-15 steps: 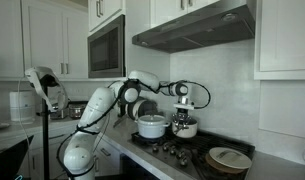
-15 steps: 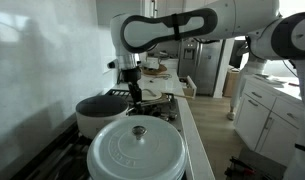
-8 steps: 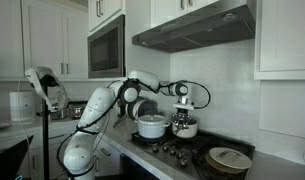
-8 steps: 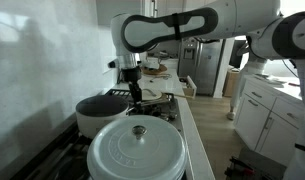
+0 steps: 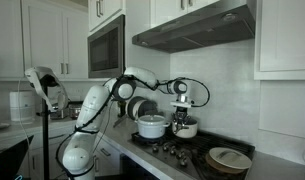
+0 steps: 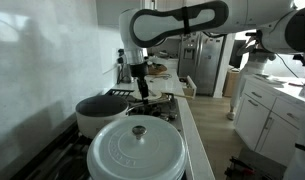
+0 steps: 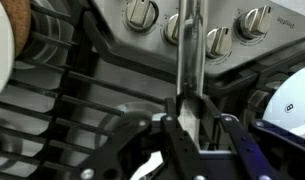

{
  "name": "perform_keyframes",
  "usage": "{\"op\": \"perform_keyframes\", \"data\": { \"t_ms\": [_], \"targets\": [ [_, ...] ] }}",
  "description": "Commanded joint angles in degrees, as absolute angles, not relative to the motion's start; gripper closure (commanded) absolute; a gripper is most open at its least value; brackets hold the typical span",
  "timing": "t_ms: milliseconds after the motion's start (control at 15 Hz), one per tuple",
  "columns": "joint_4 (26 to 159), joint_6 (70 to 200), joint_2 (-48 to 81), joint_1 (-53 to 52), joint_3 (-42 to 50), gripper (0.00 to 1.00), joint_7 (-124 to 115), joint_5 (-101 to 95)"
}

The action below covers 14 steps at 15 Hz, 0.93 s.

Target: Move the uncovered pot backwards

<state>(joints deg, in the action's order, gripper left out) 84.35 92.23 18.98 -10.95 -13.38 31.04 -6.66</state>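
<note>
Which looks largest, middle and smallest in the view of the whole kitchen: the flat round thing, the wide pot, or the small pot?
1. The flat round thing: widest in the picture, though it sits nearest the camera, so its lead over the wide pot is unsure.
2. The wide pot.
3. The small pot: clearly smallest.

Kitchen, daylight-bright, pale throughout.
- White panelled upper cabinets (image 5: 54, 38) far left; another white upper cabinet (image 5: 284, 35) right.
- Stainless built-in microwave (image 5: 105, 46) between cabinets and slanted stainless range hood (image 5: 192, 24).
- Plain white back wall (image 5: 230, 95) under hood; same white wall (image 6: 37, 55) fills left in an exterior view.
- Black gas cooktop (image 5: 177, 153) set in worktop; wrist view shows black iron grates (image 7: 72, 95) and round steel control knobs (image 7: 142, 12).
- Stainless refrigerator (image 6: 199, 62) far across room.
- White lower cabinets (image 6: 260, 112) right; pale floor (image 6: 217, 140) between.
</note>
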Motion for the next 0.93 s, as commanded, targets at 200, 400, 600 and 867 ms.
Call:
{"op": "perform_keyframes", "data": {
  "t_ms": [200,400,600,867],
  "targets": [
    [88.62,90.76,14.29,-10.63,-12.81,0.92,27.53,-6.08],
    [87.74,90.37,15.04,-11.01,-13.05,0.92,27.75,-6.29],
    [86.50,89.70,16.25,-11.59,-13.20,0.40,27.64,-6.50],
    [85.27,89.42,17.28,-11.81,-13.37,0.12,28.04,-6.01]
  ]
}}
